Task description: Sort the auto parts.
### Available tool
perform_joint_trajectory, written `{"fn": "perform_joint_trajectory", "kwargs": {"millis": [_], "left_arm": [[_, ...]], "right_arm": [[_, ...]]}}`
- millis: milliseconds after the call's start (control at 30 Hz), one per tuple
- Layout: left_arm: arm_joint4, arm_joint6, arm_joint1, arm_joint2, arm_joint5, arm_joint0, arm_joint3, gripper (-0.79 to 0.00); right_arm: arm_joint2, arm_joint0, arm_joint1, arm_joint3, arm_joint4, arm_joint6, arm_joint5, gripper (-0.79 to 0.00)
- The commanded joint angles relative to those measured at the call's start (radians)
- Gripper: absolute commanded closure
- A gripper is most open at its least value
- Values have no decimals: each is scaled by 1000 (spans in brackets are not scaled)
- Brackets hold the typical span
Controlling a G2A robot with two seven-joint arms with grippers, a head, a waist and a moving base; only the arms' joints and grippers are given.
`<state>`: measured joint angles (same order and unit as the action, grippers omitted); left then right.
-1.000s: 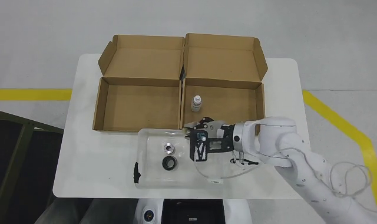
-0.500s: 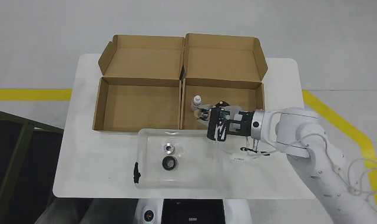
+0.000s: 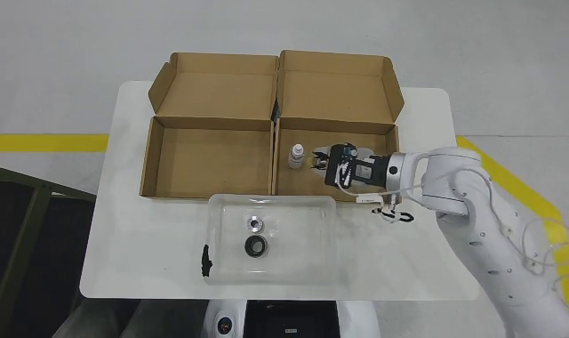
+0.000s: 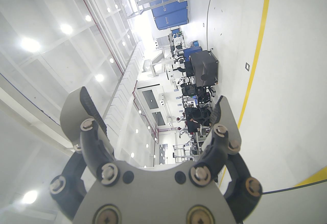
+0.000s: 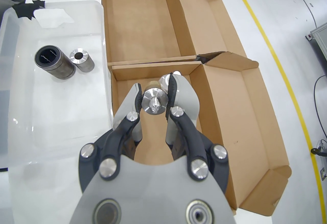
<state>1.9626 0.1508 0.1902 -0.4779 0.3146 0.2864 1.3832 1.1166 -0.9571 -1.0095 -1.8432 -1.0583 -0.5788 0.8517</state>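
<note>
Right tool (image 5: 154,97) clamped on a silver stepped metal cylinder (image 5: 155,104), hung over the right brown cardboard box (image 3: 364,140), just beside a small white bottle (image 3: 298,153) standing inside it. Left tool (image 4: 150,105) wide, empty, pointing off into the hall.

Silver stepped part (image 5: 155,103) held over right cardboard box (image 5: 217,120); dark bearing (image 5: 54,62), small steel sleeve (image 5: 81,60) upright in clear tray (image 5: 56,97)

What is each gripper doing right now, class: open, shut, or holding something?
Left gripper: open, holding nothing.
Right gripper: shut on a silver metal part, above a cardboard box.
</note>
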Motion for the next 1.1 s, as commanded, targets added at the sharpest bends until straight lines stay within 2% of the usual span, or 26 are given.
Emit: {"fn": "perform_joint_trajectory", "kwargs": {"millis": [0, 400, 1067], "left_arm": [[0, 0, 0, 0, 0, 0, 0, -785], [0, 0, 0, 0, 0, 0, 0, -785], [0, 0, 0, 0, 0, 0, 0, -785]], "right_arm": [[-5, 13, 0, 21, 8, -13, 6, 0], [-81, 123, -12, 168, 39, -86, 40, 0], [-284, 306, -75, 483, -10, -68, 22, 0]]}}
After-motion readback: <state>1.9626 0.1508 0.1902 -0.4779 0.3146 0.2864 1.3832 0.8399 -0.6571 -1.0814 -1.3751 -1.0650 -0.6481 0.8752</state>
